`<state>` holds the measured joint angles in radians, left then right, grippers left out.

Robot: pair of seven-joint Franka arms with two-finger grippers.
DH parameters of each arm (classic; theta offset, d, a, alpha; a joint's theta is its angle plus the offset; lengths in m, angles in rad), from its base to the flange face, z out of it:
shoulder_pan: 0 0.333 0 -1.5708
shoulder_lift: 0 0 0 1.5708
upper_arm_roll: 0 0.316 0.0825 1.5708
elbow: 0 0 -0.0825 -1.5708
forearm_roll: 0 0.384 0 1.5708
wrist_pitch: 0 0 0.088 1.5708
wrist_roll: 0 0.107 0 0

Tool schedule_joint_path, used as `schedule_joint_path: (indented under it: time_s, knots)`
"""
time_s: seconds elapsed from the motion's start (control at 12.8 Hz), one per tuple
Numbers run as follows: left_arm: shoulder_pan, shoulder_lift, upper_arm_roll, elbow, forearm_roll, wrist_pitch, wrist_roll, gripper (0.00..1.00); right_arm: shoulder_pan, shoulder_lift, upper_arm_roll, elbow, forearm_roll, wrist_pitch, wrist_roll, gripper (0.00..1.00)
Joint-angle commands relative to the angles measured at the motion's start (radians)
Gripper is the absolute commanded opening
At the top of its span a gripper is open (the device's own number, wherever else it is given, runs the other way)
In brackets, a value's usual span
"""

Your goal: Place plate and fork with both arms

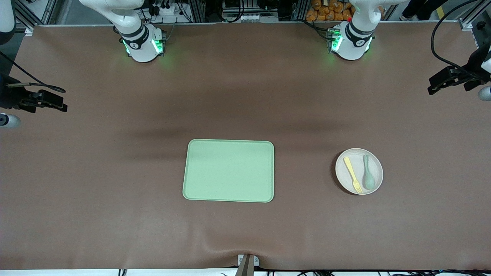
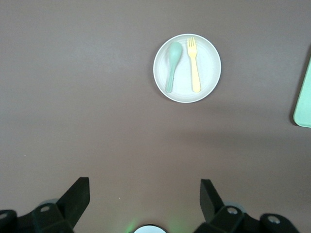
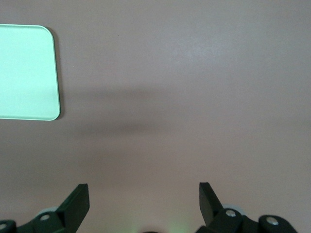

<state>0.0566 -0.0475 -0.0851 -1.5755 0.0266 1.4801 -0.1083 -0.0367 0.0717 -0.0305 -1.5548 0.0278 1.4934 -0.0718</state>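
The off-white plate (image 1: 359, 168) lies on the brown table toward the left arm's end, beside the tray. On it rest the pale yellow fork (image 1: 353, 174) and a pale green spoon (image 1: 368, 172), side by side. In the left wrist view the plate (image 2: 183, 73), fork (image 2: 194, 64) and spoon (image 2: 171, 65) show well away from my left gripper (image 2: 145, 187), which hangs open and empty high over bare table. My right gripper (image 3: 144, 191) is also open and empty, high over bare table. Both grippers show in the front view; the arms' bases do too.
A rectangular pale green tray (image 1: 229, 170) lies empty at the table's middle; a corner shows in the right wrist view (image 3: 26, 73) and an edge in the left wrist view (image 2: 303, 102). My black cabled grippers hang above both table ends (image 1: 38, 100) (image 1: 452, 78).
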Motion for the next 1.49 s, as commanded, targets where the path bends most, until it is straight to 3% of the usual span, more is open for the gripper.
schedule_joint_path:
  time_s: [0.0,1.41]
  knots:
    - [0.005,-0.015,-0.001,0.0,-0.022,-0.018,0.021,1.0,-0.003,-0.004,0.006,0.001,-0.003,-0.008,0.009,1.0]
    - [0.005,0.017,-0.001,0.009,-0.024,-0.003,0.053,1.0,-0.005,-0.001,0.006,-0.001,-0.003,-0.007,0.009,1.0]
